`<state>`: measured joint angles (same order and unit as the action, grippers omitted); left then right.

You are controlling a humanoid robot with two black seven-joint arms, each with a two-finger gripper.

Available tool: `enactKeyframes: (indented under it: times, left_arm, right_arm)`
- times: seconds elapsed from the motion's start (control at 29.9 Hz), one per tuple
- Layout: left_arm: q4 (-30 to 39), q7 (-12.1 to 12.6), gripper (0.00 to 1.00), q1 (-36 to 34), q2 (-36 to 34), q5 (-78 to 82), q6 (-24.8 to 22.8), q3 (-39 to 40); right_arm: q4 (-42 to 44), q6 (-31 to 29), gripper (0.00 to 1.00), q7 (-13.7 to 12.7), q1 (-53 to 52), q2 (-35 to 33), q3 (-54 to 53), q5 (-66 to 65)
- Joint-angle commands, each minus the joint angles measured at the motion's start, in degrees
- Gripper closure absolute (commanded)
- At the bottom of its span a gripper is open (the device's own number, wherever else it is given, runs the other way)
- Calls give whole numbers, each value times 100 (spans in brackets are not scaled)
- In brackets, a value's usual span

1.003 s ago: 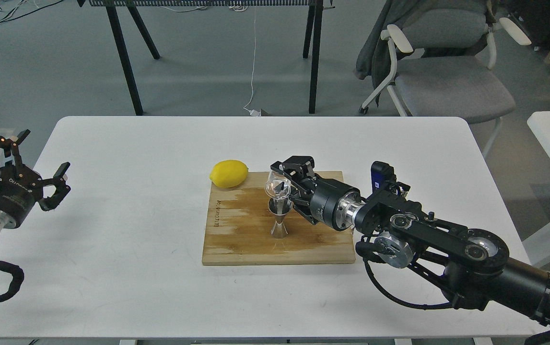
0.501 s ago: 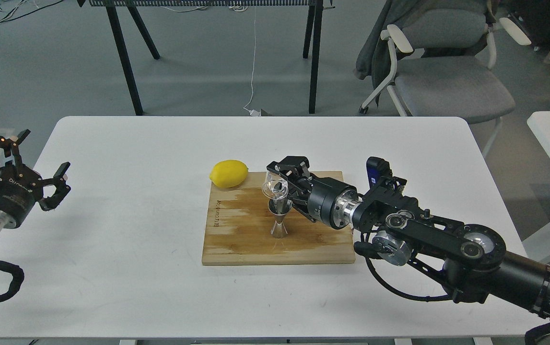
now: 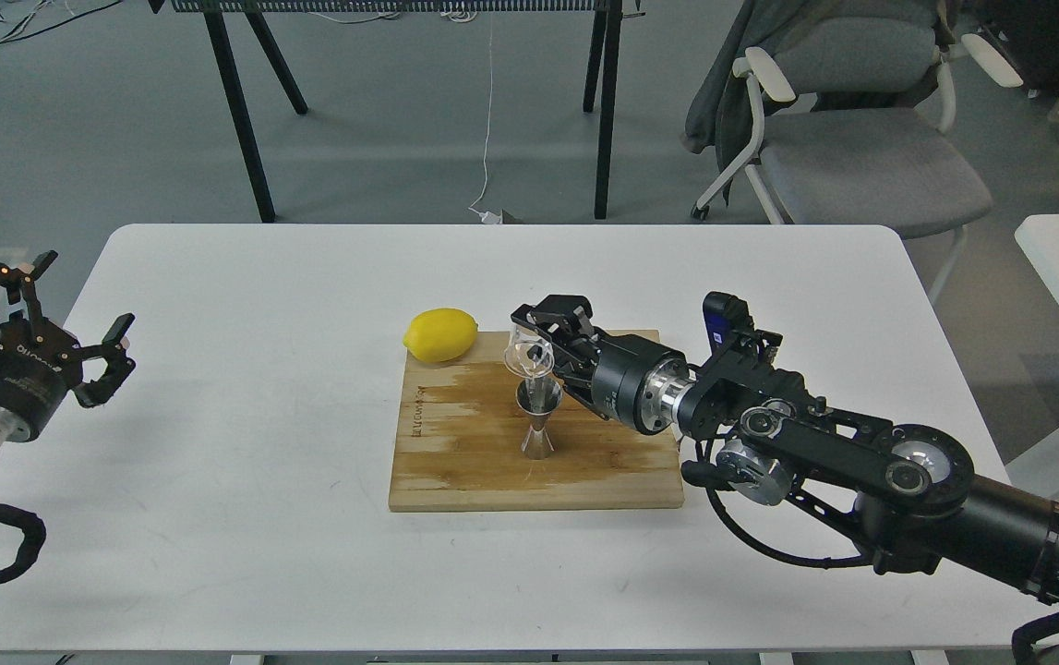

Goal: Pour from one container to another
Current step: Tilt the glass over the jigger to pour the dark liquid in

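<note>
The clear glass cup (image 3: 529, 355) hangs tipped over on its side, mouth facing left and down, just above the steel hourglass jigger (image 3: 538, 420). My right gripper (image 3: 543, 346) is shut on the cup from the right. The jigger stands upright on the wooden cutting board (image 3: 464, 462), directly under the cup's lip. Far off at the table's left edge, my left gripper (image 3: 63, 305) is open and holds nothing.
A yellow lemon (image 3: 440, 334) rests at the board's back left corner. The white table (image 3: 243, 480) carries the board. My right arm stretches across the table's right front. A grey chair (image 3: 852, 139) and black table legs stand behind.
My right gripper has shifted slightly left and back with the cup, and the cup has tipped further over the jigger. The left arm has not moved.
</note>
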<state>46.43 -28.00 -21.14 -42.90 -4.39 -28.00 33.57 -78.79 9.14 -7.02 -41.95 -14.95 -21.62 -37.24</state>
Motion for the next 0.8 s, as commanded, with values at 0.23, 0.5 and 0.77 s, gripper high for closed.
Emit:
enactKeyframes:
  times: [0.23, 0.5, 0.77]
  left_arm:
    - [-46, 0, 1, 13, -8, 0, 0, 1]
    - [-81, 0, 1, 57, -8, 0, 0, 1]
    - [-81, 0, 1, 57, -8, 0, 0, 1]
  right_arm:
    - [-5, 0, 72, -1, -129, -34, 290, -11]
    - [-5, 0, 72, -1, -234, -34, 317, -12]
    - [-5, -8, 72, -1, -252, -52, 325, -170]
